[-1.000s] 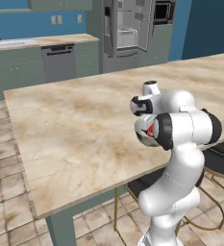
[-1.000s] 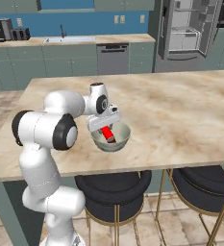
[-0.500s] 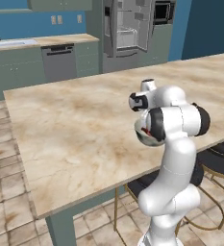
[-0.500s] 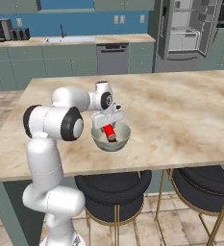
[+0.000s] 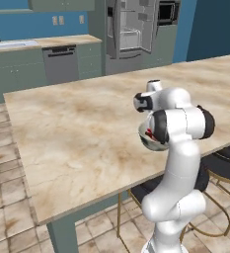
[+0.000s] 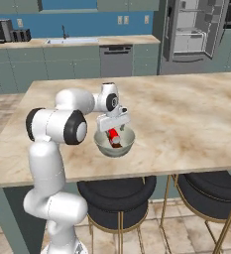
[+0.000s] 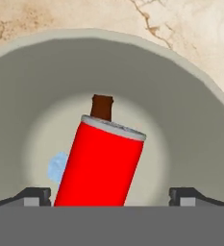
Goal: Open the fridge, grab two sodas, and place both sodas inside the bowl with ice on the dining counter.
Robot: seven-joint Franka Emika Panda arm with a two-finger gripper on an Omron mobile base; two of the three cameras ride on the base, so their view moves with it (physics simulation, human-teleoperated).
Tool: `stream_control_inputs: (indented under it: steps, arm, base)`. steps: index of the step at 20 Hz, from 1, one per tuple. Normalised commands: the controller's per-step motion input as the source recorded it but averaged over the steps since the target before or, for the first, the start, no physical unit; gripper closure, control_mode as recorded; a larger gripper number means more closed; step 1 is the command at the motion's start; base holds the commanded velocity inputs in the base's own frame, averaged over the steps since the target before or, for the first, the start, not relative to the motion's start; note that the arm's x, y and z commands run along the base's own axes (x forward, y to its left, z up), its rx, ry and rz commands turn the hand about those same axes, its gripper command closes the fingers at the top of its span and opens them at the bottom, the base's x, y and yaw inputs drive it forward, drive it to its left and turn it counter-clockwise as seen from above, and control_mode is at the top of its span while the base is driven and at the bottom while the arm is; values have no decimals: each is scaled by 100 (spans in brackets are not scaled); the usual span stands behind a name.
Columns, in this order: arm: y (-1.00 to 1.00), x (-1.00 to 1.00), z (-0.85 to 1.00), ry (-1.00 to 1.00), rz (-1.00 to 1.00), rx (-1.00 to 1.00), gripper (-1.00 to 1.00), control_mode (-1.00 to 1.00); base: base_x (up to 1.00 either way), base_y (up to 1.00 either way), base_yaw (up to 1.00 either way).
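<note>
In the hand view the red soda can (image 7: 101,161) leans tilted inside the pale bowl (image 7: 190,105), with the brown top of the darker soda (image 7: 102,106) behind it and a pale blue ice cube (image 7: 58,166) at its left. My gripper (image 7: 111,194) is open just above the bowl; its fingertips (image 7: 36,194) stand wide on either side of the can, and a gap shows on the right. From the right base view the gripper (image 6: 114,124) hovers over the bowl (image 6: 127,144) on the dining counter (image 6: 186,114). The fridge (image 6: 196,30) stands open at the back.
Two black round stools (image 6: 117,191) (image 6: 211,191) with gold legs sit under the counter's near edge. My own arm hides most of the bowl (image 5: 145,143) in the left base view. The wall countertop with a dishwasher (image 6: 116,59) and a coffee machine (image 6: 3,31) runs along the back.
The jaws have spread wide and let go of the red can, which now rests in the bowl. The arm's elbow has swung upward.
</note>
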Motion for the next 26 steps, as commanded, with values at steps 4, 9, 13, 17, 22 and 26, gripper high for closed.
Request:
stream_control_inputs:
  steps: [4,9,13,17,22,26]
  arm:
    - [0,-41,14,-10,0,0,-100,-100]
    - [6,-43,25,-13,0,0,-100,-100]
    - [15,-50,29,-13,-1,0,-100,-100]
    - [27,-50,31,-14,-8,0,-100,-100]
    - [20,-52,32,-12,-10,0,-100,-100]
    - [10,-52,33,-12,-10,0,-100,-100]
  base:
    - [0,0,0]
    - [0,0,0]
    - [0,0,0]
    - [0,0,0]
    - [0,0,0]
    - [0,0,0]
